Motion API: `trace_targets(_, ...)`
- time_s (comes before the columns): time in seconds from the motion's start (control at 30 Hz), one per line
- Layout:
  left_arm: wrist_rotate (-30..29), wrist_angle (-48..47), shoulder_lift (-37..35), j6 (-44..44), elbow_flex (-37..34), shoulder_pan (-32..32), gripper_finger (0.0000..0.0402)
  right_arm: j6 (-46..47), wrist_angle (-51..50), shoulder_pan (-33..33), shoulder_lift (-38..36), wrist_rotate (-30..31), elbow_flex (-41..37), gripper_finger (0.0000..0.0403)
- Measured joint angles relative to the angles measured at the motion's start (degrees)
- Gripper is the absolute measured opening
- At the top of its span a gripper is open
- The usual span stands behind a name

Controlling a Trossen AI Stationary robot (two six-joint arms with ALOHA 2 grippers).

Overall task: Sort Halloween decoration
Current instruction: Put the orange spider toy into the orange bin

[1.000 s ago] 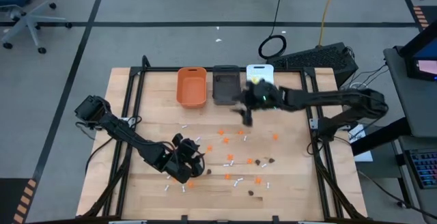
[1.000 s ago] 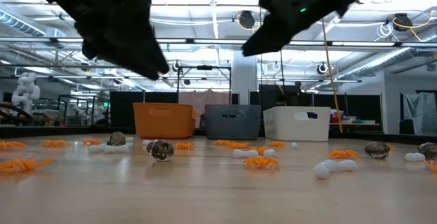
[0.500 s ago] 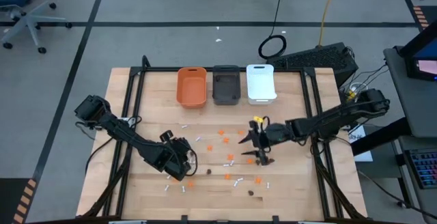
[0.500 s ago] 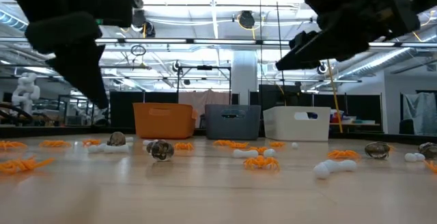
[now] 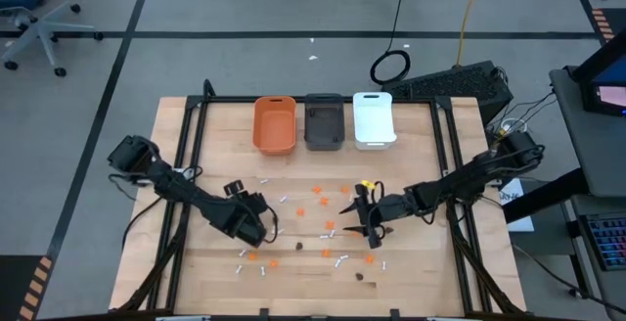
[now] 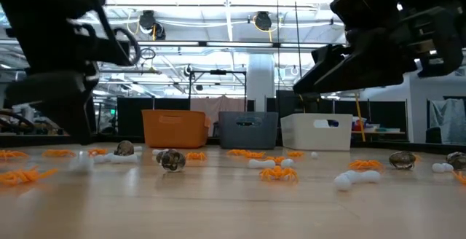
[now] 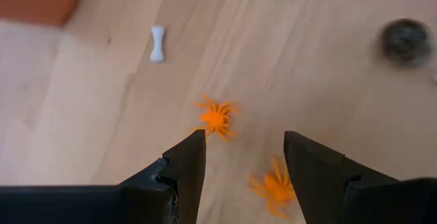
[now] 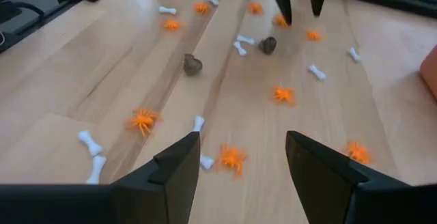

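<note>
Halloween decoration (image 5: 329, 225) lies scattered, white bones pointing every way.

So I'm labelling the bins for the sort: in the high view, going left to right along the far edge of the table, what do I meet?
Orange rectangular plastic bin → dark grey rectangular plastic bin → white rectangular plastic bin.

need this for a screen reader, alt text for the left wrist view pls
The left gripper hangs open over a wooden table, empty, with two orange spiders just ahead of its fingertips. Farther off lie a white bone and a dark lump.
</note>
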Motion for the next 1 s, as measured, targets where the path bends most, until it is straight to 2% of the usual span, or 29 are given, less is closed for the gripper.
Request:
trace_targets(0.13, 1.9, 3.2, 0.0, 1.9, -1.4, 2.7, 0.0191, -0.1, 0.0, 0.0, 0.3, 0.0, 0.0, 0.0201)
trace_targets(0.87, 15.0, 6.0, -0.2, 10.1, -3.3, 15.0, 0.0191, -0.5, -1.0, 0.0, 0.3, 0.1, 0.0, 0.0201)
trace_targets(1.0, 16.5, 5.9, -0.2, 12.2, -3.3, 16.8, 0.0174, -0.5, -1.0, 0.0, 0.3, 0.1, 0.0, 0.0201)
